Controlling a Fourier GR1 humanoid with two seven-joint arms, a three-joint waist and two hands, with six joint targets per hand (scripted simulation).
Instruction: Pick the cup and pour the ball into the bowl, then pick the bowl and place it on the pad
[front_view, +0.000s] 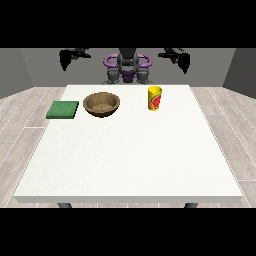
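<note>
The hand at the view's left (65, 59) hangs in the air beside the robot's shoulder, raised above and behind the far edge of the tabletop (130, 160), holding nothing; whether its fingers are straight or curled I cannot tell. The hand at the view's right (184, 62) mirrors it on the other side, also raised, away from every object, and its fingers are equally unreadable. Nearest below that hand stands the yellow cup (155, 98), upright on the far part of the tabletop, with a red mark on its side (the ball does not show from this angle). To the view's left of the cup, well apart from it, sits the brown wooden bowl (102, 104), upright with its opening facing up. Just beside the bowl, farther to the view's left and not touching it, lies the flat green pad (63, 110), near the tabletop's left edge.
</note>
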